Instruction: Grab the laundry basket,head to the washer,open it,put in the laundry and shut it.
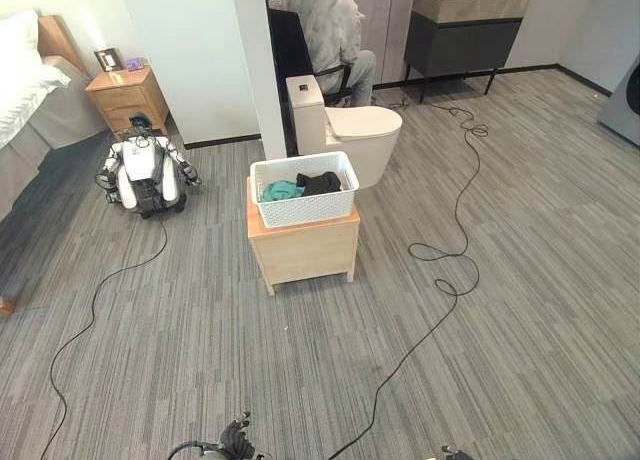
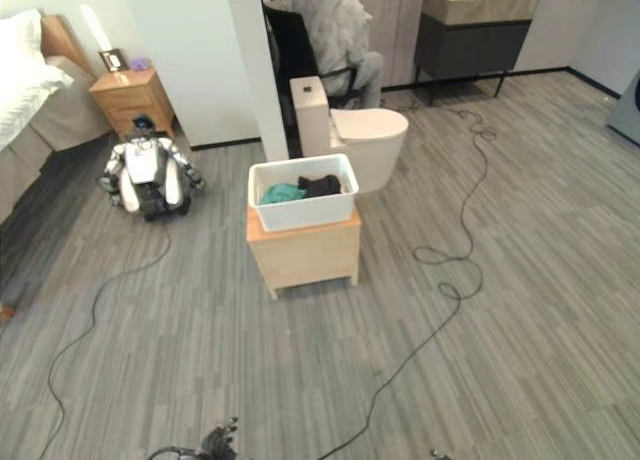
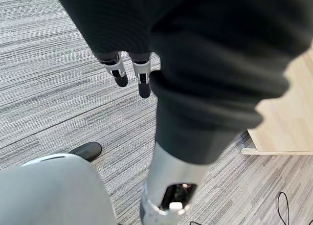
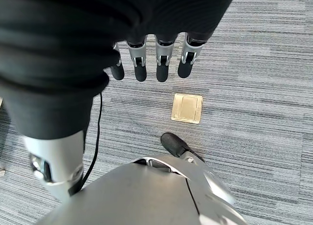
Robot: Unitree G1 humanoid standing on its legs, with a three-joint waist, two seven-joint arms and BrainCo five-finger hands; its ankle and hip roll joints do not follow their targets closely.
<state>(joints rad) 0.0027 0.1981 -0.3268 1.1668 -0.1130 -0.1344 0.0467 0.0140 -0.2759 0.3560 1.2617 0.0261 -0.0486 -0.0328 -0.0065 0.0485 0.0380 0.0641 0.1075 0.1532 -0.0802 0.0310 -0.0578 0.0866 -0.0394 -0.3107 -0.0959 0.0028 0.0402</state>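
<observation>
Toilet [image 1: 355, 130], nightstand [image 1: 125, 95], seated person [image 1: 325, 25], bed [image 1: 25, 100], dark cabinet [image 1: 465, 30]

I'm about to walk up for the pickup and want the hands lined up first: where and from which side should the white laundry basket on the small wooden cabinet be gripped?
Probably by the rim of the laundry basket at its two short ends, one hand per end, approaching from the near long side. It sits level on the wooden cabinet, long side facing the robot. Clothes lie low inside, leaving the rim free. The left hand and right hand hang open.
</observation>
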